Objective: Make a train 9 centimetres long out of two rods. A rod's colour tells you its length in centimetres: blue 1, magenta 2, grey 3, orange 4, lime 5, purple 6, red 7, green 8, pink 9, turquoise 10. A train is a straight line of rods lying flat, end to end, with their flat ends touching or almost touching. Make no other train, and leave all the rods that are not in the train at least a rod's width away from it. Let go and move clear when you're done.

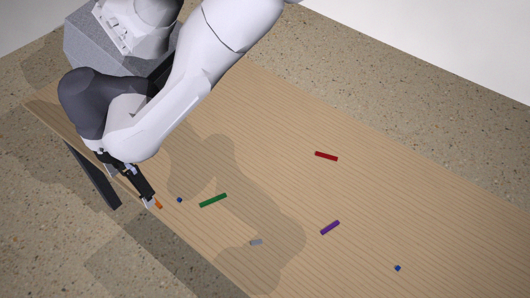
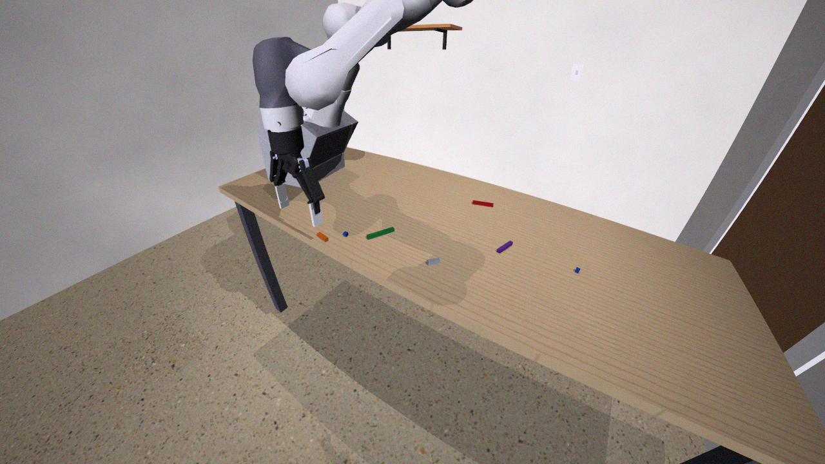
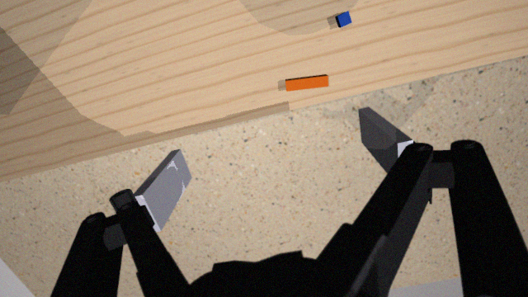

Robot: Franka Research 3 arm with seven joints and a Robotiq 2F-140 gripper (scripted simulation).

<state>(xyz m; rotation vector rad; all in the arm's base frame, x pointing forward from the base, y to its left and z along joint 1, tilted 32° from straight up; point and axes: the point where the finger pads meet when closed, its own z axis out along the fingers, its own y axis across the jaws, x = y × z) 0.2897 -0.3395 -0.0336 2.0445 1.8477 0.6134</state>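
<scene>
My gripper [image 1: 129, 186] [image 2: 298, 212] [image 3: 269, 145] is open and empty. It hangs over the front edge of the wooden table [image 1: 370, 111] [image 2: 634, 323] [image 3: 124, 62], above and just to the side of the orange rod [image 1: 158, 203] [image 2: 321, 236] [image 3: 307, 82]. That rod lies flat close to the edge. A blue cube [image 1: 179, 199] [image 2: 345, 234] [image 3: 343, 19] lies just beyond it, then a green rod [image 1: 212, 200] [image 2: 379, 232]. A grey rod [image 1: 256, 242] [image 2: 433, 261], a purple rod [image 1: 329, 227] [image 2: 504, 247], a red rod [image 1: 326, 156] [image 2: 482, 203] and a second blue cube [image 1: 397, 267] [image 2: 577, 270] lie apart further along. No rods touch.
The robot's grey base block [image 1: 85, 44] [image 2: 329, 149] stands at the table's left end, behind the gripper. The table's front edge runs right under the fingers, with bare floor [image 3: 268, 198] below. A dark table leg [image 2: 262, 259] stands under the near-left corner.
</scene>
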